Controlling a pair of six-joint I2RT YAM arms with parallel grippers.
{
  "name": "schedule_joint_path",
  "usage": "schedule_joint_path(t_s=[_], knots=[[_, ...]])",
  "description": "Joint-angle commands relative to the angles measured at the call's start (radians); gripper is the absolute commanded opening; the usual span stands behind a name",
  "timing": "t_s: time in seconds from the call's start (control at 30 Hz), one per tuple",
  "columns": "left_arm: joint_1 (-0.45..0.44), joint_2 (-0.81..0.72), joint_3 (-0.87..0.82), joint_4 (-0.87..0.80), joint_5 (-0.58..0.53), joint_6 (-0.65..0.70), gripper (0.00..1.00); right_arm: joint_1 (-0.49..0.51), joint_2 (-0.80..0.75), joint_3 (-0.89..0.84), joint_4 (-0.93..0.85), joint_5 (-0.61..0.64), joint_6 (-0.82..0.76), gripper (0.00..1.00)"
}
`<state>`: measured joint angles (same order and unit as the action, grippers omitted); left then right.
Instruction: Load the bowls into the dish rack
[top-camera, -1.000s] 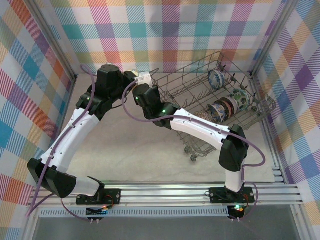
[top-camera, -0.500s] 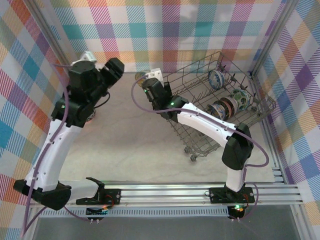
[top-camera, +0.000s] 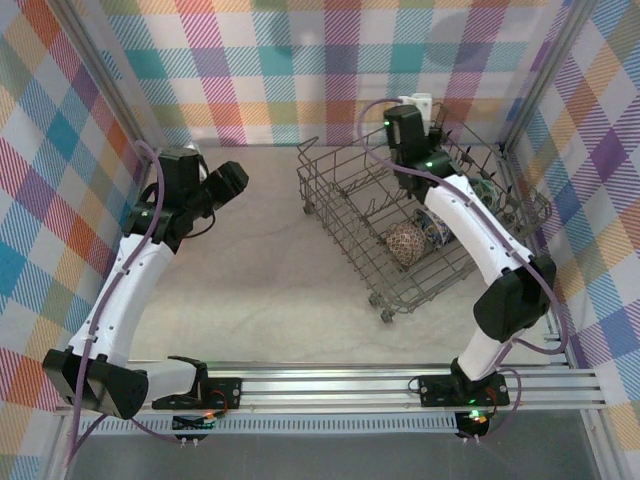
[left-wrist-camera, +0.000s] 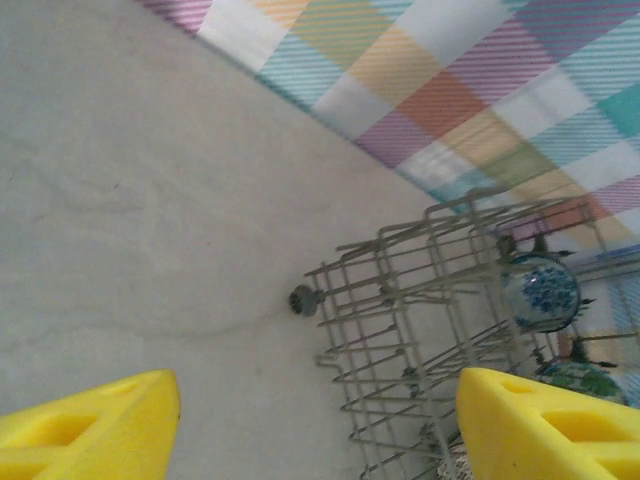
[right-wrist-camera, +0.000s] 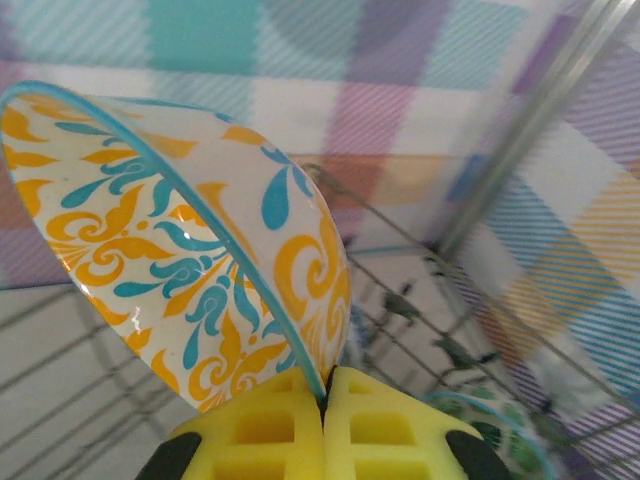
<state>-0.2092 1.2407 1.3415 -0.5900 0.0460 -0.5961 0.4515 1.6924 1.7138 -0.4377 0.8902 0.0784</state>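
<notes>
The right gripper (right-wrist-camera: 325, 385), jaws pinching the rim of the orange-teal bowl (right-wrist-camera: 190, 270), is now arriving over the dish rack (top-camera: 340, 215) at upper right for loading, while the left gripper (left-wrist-camera: 320, 425) is retreating leftward, jaws spread.

Soft, even light is coming down from overhead and making the whole booth bright. The arms are throwing only pale, fuzzy shadows onto the table (top-camera: 260, 290), and two faint round shadows are sitting on the plaid back wall (top-camera: 330, 60). The top view is reading sharp throughout. At the left wrist the yellow fingertips (left-wrist-camera: 90, 425) are blurring along the bottom edge. At the right wrist the orange-teal bowl (right-wrist-camera: 190, 250) is looking crisp while the wall behind it is melting out of focus.
</notes>
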Motion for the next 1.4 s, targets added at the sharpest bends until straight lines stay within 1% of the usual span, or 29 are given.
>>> schedule_joint_path(t_s=[0.0, 0.17, 0.3, 0.43, 0.67, 0.8, 1.0, 1.2, 1.37], knots=[[0.028, 0.004, -0.033, 0.010, 0.066, 0.049, 0.74, -0.051, 0.000, -0.052, 0.060, 0.040, -0.062, 0.00], [0.046, 0.020, -0.082, 0.030, 0.087, 0.066, 0.74, -0.138, 0.075, -0.074, 0.113, 0.063, -0.106, 0.00], [0.057, 0.034, -0.115, 0.038, 0.090, 0.078, 0.74, -0.159, 0.139, -0.067, 0.134, 0.058, -0.126, 0.00], [0.066, 0.049, -0.142, 0.045, 0.099, 0.087, 0.75, -0.158, 0.207, -0.052, 0.128, 0.061, -0.134, 0.00], [0.085, 0.081, -0.148, 0.044, 0.116, 0.111, 0.75, -0.157, 0.262, -0.025, 0.106, 0.062, -0.098, 0.00], [0.096, 0.097, -0.138, 0.047, 0.127, 0.118, 0.75, -0.143, 0.292, 0.000, 0.088, 0.084, -0.096, 0.00], [0.102, 0.102, -0.131, 0.045, 0.132, 0.123, 0.76, -0.119, 0.265, -0.037, 0.100, 0.113, -0.068, 0.00], [0.103, 0.099, -0.127, 0.042, 0.139, 0.123, 0.76, -0.103, 0.259, -0.059, 0.067, 0.137, -0.036, 0.00], [0.102, 0.095, -0.130, 0.043, 0.143, 0.122, 0.76, -0.088, 0.257, -0.087, 0.080, 0.136, -0.037, 0.00]])
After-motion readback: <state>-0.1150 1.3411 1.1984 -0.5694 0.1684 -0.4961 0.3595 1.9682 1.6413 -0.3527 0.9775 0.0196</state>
